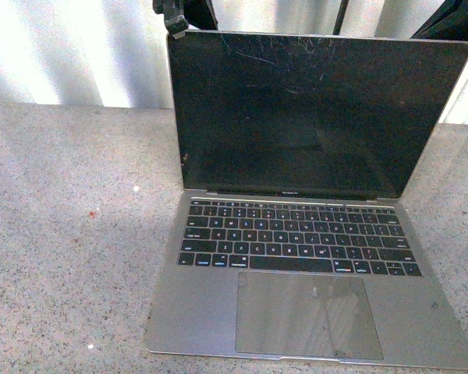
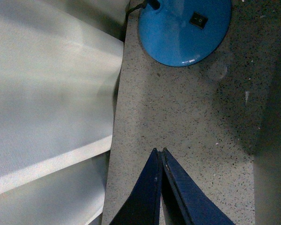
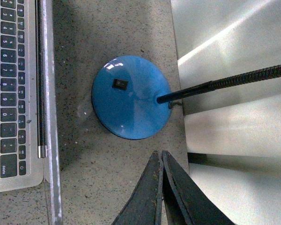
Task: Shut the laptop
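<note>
The laptop stands open on the speckled grey counter, its scratched black screen upright and facing me. Both arms are behind the screen; only dark parts of the left arm and the right arm show above the lid's top edge. My left gripper is shut and empty over bare counter. My right gripper is shut and empty behind the lid. The right wrist view shows the keyboard and the thin edge of the screen.
A blue round lamp base with a black switch sits on the counter behind the laptop, its black gooseneck running off toward the white corrugated wall. The base also shows in the left wrist view.
</note>
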Controlling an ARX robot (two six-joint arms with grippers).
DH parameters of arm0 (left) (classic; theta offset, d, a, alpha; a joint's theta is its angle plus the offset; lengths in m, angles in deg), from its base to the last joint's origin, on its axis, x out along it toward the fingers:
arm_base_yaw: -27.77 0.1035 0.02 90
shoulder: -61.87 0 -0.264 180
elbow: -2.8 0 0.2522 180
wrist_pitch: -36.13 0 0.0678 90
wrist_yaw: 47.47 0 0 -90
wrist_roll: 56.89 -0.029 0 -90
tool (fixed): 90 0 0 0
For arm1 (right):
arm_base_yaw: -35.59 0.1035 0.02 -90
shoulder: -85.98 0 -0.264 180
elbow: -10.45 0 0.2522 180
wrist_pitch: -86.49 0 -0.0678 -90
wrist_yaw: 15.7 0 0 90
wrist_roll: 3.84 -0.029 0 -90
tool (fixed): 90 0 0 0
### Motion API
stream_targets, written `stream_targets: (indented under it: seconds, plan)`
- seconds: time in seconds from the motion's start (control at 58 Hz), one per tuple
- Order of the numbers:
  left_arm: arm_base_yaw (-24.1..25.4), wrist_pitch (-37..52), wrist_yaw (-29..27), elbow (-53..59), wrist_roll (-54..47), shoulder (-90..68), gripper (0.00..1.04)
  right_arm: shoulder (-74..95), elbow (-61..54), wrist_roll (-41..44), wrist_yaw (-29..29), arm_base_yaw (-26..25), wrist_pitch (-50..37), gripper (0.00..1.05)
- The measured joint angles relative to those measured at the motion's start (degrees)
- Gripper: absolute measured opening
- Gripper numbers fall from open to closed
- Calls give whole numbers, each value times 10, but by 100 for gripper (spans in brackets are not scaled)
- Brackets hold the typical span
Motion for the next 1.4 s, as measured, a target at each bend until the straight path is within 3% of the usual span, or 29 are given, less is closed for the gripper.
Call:
stream_targets:
  seconds: [1.397]
  plan:
    - [-26, -43, 15, -13, -33, -17, 4, -7, 23, 27, -16, 28, 150, 3]
